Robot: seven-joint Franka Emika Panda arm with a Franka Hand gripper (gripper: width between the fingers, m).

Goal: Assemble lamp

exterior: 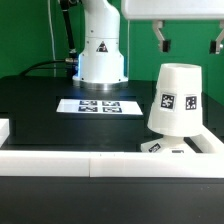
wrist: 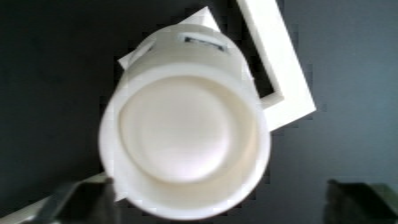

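Your hand hangs open and empty above the shade near the worktop's front edge; descend centred.

On my feed the shade reads as smooth white plastic with a soft satin sheen, its printed black-and-white tags flat and matt, and in the wrist view its broad round face looks even and unmarked, faintly glossy. The bench I see as a matt black surface, dull and without reflections, edged by a white rail of smooth matt material. The marker board looks like thin flat white sheet with matt print, while the robot base behind it is glossy white moulded casing.
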